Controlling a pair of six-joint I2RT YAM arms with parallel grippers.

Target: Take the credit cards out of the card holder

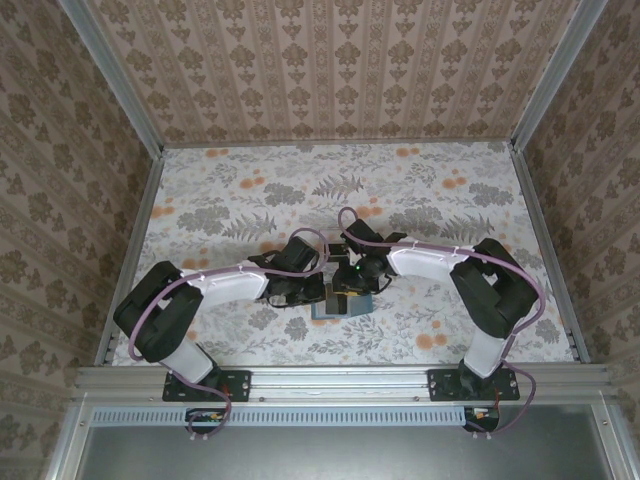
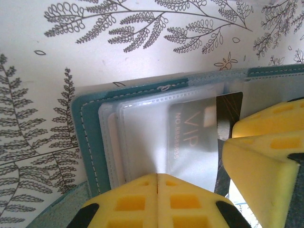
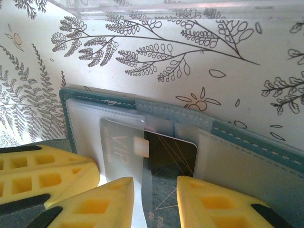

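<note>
floral table [image 1: 250,190]: one holder [image 2: 90,137], two cards [image 3: 171,152]; left claw [image 2: 156,178] closed, right claw [image 3: 156,181] ajar.

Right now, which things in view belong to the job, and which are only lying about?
Job: teal card holder; dark credit card, partly out; VIP card in its clear sleeve; left gripper; right gripper.
Lying about: clear plastic tray; floral table cover.

- Your top view is lit evenly and softly; the arms throw only faint shadows on the table [image 1: 230,190].
- Your wrist views are bright, and the pale table's leaf print shows clearly.
- Glare whitens the clear sleeves of the card holder [image 2: 90,137].
- The fingertips [image 2: 128,204] of the left gripper [image 2: 156,184] look slightly soft, too close to focus.
</note>
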